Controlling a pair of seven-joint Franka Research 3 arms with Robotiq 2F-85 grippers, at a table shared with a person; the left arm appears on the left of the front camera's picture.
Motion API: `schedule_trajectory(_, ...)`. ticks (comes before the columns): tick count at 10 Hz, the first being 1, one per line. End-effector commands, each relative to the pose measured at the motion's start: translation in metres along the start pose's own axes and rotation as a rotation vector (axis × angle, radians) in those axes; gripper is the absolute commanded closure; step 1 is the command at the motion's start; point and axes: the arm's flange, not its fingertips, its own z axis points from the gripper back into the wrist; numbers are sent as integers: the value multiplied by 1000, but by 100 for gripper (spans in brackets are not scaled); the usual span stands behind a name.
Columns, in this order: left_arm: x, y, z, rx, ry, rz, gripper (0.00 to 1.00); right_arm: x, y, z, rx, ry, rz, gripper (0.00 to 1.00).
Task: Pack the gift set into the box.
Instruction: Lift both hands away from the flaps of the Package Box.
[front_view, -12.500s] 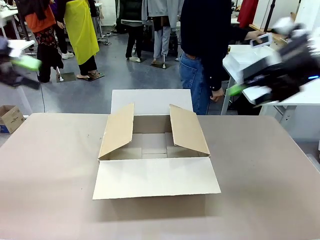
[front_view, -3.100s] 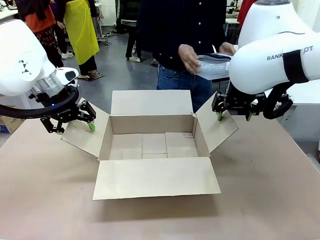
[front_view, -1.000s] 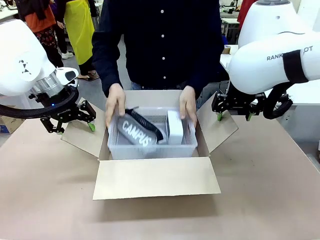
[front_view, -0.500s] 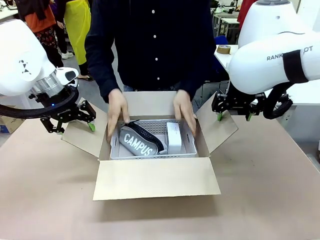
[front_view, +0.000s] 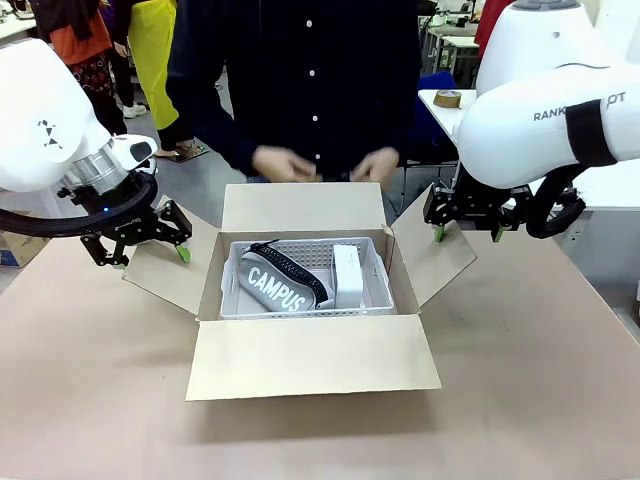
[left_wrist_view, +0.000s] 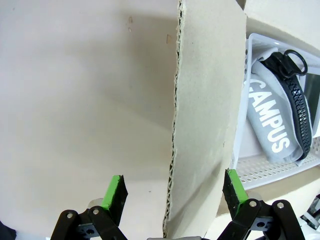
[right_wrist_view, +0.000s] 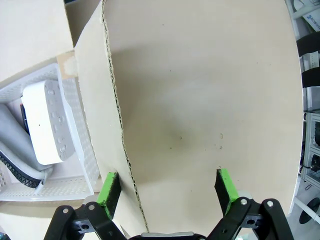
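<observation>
The box (front_view: 310, 355) stands open in the middle of the table, all four flaps spread. Inside lies the gift set: a white slotted tray (front_view: 300, 311) holding the grey "CAMPUS" item (front_view: 275, 285) and a small white carton (front_view: 347, 275). My left gripper (front_view: 140, 243) is open over the left flap (front_view: 170, 270), whose edge runs between its fingers (left_wrist_view: 116, 192). Over the right flap (front_view: 440, 255) my right gripper (front_view: 465, 226) is open in the same way. The left wrist view shows the tray (left_wrist_view: 270, 167) and the CAMPUS item (left_wrist_view: 270, 125). The right wrist view shows the carton (right_wrist_view: 47, 122).
A person (front_view: 310, 80) stands at the far side, both hands (front_view: 285, 165) blurred and held above the box's rear flap. A tape roll (front_view: 449, 98) sits on a table behind. A small printed box (front_view: 20, 237) stands on the floor at left. The table (front_view: 540, 380) is bare around the box.
The person lowered the tray with its items into the box, let go and drew both hands back up. Early on the side flaps leaned inward; both arms now hold still at them.
</observation>
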Motion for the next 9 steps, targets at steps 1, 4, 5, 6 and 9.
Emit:
schedule_trajectory(1,-1,0,3,12,-4,10,0,3,0,1,-26,-11,-8,0)
schedule_trajectory(4,-11,88,68,-537,180,-92,0,6,-110,59,623,201,-115,0)
schedule_trajectory(5,-21,139,82,-808,210,-111,0,0,-171,65,854,254,-227,0)
schedule_trajectory(6,-30,184,82,-1083,174,-92,0,-15,-224,55,1057,299,-282,0)
schedule_trajectory(9,-41,256,23,-1601,12,249,0,-61,-306,-36,1349,329,-610,0)
